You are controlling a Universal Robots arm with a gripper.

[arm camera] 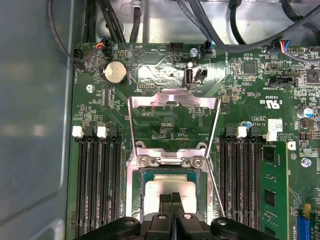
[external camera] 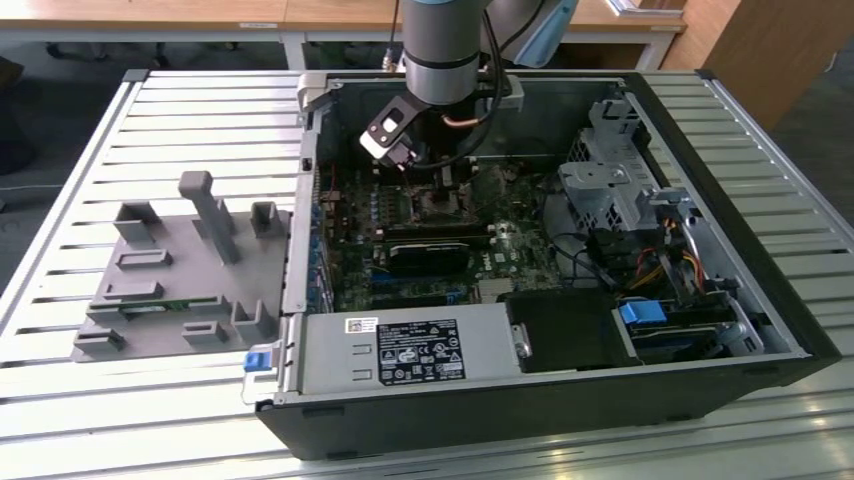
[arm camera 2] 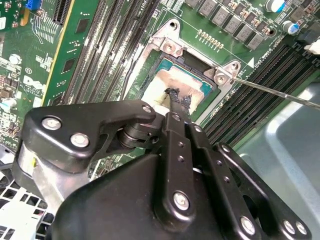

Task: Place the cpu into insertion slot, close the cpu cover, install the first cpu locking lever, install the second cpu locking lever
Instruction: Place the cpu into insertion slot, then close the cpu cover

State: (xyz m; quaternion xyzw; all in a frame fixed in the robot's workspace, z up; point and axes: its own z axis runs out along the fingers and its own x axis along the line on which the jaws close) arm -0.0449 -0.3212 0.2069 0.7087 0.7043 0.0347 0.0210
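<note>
The cpu (arm camera: 155, 192) lies flat in the insertion slot (arm camera: 142, 173) on the motherboard, its silver top ringed by a green edge. In the second wrist view the cpu (arm camera 2: 161, 80) sits just beyond my gripper (arm camera 2: 175, 97), whose black fingers are shut together with their tips down on the chip's top. The first wrist view has the gripper (arm camera: 173, 198) over the chip's middle. Behind the socket the cpu cover (arm camera: 172, 97) stands open, the board showing through its window. A thin locking lever (arm camera 2: 280, 92) sticks out from the socket corner. In the exterior view the gripper (external camera: 407, 162) hangs inside the open computer case.
Memory slots (arm camera: 95, 185) flank the socket on both sides. A black block (external camera: 430, 250) lies near the socket, a power supply (external camera: 400, 350) at the case front, a drive cage (external camera: 607, 190) at the exterior view's right. A grey fixture (external camera: 174, 270) stands outside the case.
</note>
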